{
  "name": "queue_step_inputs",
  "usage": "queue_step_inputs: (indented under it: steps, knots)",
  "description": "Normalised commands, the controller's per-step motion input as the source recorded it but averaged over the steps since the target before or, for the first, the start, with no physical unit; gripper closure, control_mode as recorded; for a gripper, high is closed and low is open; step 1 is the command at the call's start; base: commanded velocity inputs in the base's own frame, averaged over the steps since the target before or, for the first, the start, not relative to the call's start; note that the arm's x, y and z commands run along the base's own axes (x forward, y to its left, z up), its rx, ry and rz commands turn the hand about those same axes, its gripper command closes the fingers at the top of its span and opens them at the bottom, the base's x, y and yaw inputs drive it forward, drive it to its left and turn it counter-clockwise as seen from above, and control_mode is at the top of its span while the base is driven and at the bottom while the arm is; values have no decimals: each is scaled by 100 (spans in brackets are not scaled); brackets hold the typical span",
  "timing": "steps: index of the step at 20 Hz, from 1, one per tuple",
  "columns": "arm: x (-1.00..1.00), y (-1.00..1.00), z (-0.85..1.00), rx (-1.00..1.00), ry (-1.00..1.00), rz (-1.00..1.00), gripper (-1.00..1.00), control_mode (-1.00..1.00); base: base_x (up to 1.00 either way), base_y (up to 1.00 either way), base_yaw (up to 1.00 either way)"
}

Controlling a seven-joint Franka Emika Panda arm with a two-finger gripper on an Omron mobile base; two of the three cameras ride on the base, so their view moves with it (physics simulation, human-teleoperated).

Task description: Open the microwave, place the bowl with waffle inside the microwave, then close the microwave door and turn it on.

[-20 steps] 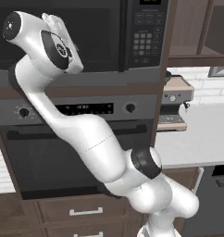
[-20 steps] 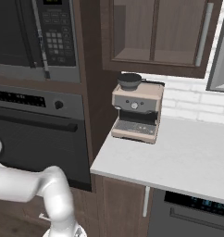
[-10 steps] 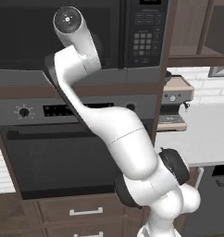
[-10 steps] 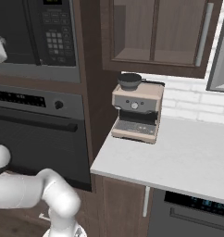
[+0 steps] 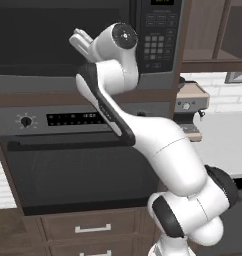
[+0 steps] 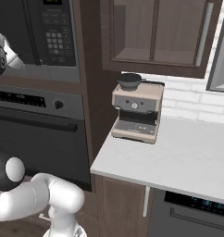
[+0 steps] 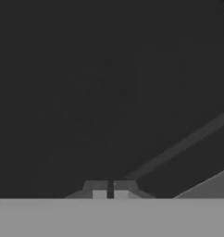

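Microwave [image 5: 88, 45] built in above oven [image 5: 78, 165], dark glass microwave door [image 5: 53, 40] shut flush. End effector [image 7: 109, 189] up against that glass, clenched, fingertips nearly touching, grasping nothing. Keypad [image 6: 56, 34] at microwave's right edge. Further right, coffee machine [image 6: 136, 113] standing on countertop [image 6: 178, 157].

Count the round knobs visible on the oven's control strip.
2: one knob at the strip's left end in the left base view, one at its right end in the right base view. The arm may hide others.
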Motion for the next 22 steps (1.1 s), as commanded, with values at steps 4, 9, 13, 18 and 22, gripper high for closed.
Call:
queue_step_inputs:
  steps: [4, 9, 13, 18, 22]
  knots:
    - [-45, 0, -96, -23, 13, 21, 100, -100, 0, 0, 0]
    - [-100, -20, -24, -3, 1, 15, 100, -100, 0, 0, 0]
    - [-100, -55, 76, 13, 0, 5, 100, -100, 0, 0, 0]
    - [-76, -60, 71, 9, 11, 0, 100, -100, 0, 0, 0]
    - [-62, -71, 18, 0, 21, -3, 100, -100, 0, 0, 0]
